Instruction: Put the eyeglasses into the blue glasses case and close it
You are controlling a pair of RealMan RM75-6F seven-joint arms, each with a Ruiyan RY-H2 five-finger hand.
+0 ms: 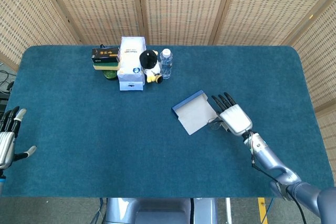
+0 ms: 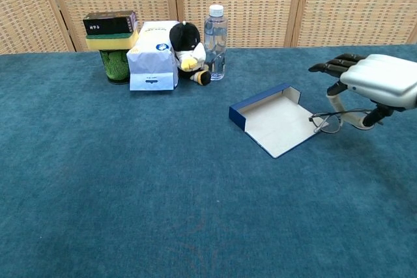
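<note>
Eyeglasses (image 2: 329,120), lenses toward case (image 2: 277,120), pinched in right robot hand (image 2: 376,81).

At the far edge of my table (image 1: 79,129) I see a tissue box (image 1: 131,62), plush penguin (image 1: 150,65), water bottle (image 1: 166,63) and green cup (image 2: 117,65) under a sponge and a black box.

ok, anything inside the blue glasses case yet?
Nothing inside: the blue glasses case lies open, pale lining bare. The eyeglasses hang at its right edge, held by the right hand, which covers most of the frame in the head view.
</note>
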